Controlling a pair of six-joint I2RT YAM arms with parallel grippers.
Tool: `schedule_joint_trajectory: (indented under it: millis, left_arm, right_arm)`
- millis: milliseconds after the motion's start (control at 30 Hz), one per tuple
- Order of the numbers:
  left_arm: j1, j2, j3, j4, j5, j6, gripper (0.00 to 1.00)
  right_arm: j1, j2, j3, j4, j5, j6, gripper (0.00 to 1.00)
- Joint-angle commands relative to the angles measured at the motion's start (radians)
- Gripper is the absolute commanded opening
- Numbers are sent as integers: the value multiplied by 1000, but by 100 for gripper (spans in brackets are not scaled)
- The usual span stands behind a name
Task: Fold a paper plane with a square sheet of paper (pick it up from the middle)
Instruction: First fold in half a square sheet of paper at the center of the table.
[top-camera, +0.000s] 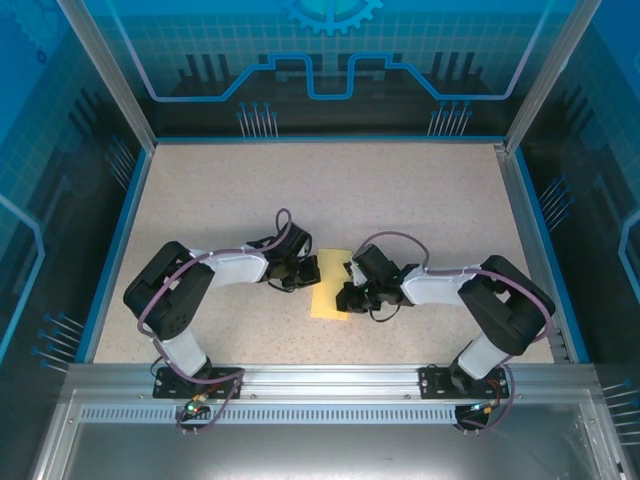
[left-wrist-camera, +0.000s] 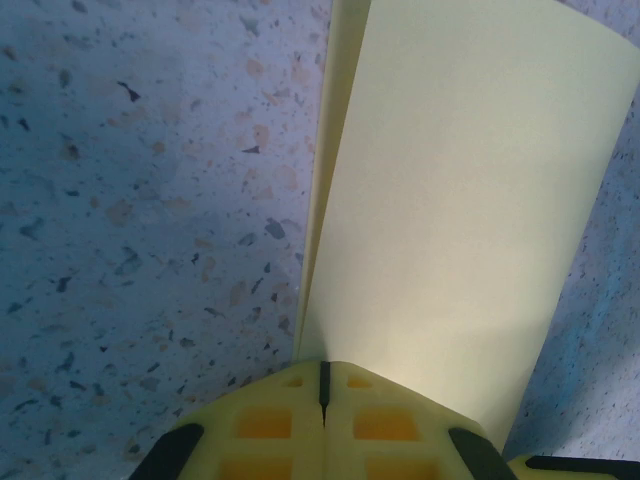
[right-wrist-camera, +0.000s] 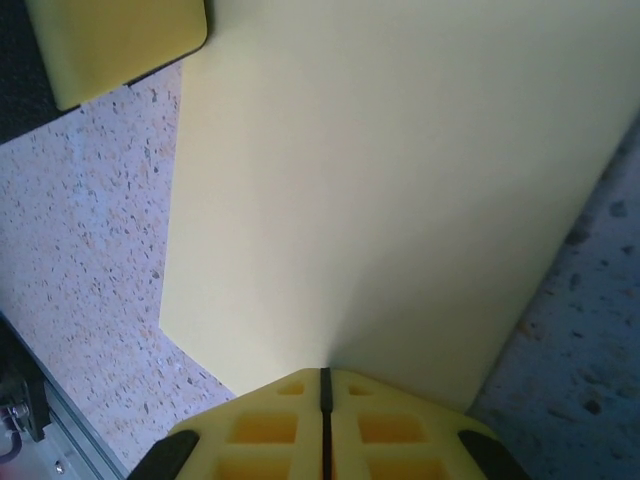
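Observation:
The square sheet of paper shows as a pale-yellow rectangle between the two gripper heads at the table's near middle. My left gripper meets its upper left edge, and my right gripper meets its right side. In the left wrist view the sheet runs out from the closed tips of the left gripper, with a second layer showing along its left edge. In the right wrist view the sheet spreads from the closed tips of the right gripper. The left gripper's yellow finger sits at its far corner.
The speckled table stretches open behind the arms, bounded by blue side rails and a metal frame edge at the front. Both arm bases stand on that near rail.

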Motion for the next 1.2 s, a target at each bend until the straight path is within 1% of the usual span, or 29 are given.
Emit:
schedule_joint_trajectory:
  millis: [0, 200, 333, 433, 467, 533, 600, 700, 767, 867, 933, 1100, 1133, 1167]
  left_arm:
    - [-7, 27, -54, -154, -74, -14, 0]
    - [-8, 36, -56, -151, -77, -16, 0]
    - [-6, 36, -54, -148, -74, -11, 0]
    - [-7, 29, -51, -151, -73, -3, 0]
    - [-6, 24, -50, -153, -73, 0, 0]
    - [-7, 21, -51, -156, -72, 4, 0]
    - [-7, 17, -48, -162, -72, 10, 0]
    - [-8, 18, -44, -167, -69, 15, 0]
    - [-9, 17, -39, -166, -63, 20, 0]
    - [-12, 18, -29, -168, -56, 28, 0]
    - [-14, 13, -19, -171, -51, 32, 0]
    - [-19, -32, 21, -194, -34, 52, 0]
    - [-20, -53, 27, -199, -31, 53, 1]
    - [-19, -75, 32, -202, -30, 51, 3]
  right_arm:
    - [19, -17, -66, -70, -27, 3, 8]
    - [20, -105, -124, -154, -33, -32, 8]
    - [19, -128, -88, -249, 0, -43, 8]
    - [19, -191, -45, -244, 11, -57, 8]
    - [16, -217, -25, -244, 35, -62, 9]
    - [1, -254, 6, -221, 60, -69, 9]
    - [-28, -259, 25, -188, 86, -70, 9]
    - [-75, -196, 61, -136, 110, -91, 9]
    - [-97, -123, 99, -104, 91, -111, 9]
    - [-104, -32, 172, -88, 82, -143, 9]
    - [-105, 21, 223, -95, 99, -156, 9]
    - [-110, 134, 331, -188, 218, -150, 8]
    - [-110, 146, 340, -201, 242, -144, 8]
    - [-110, 156, 346, -214, 262, -138, 8]
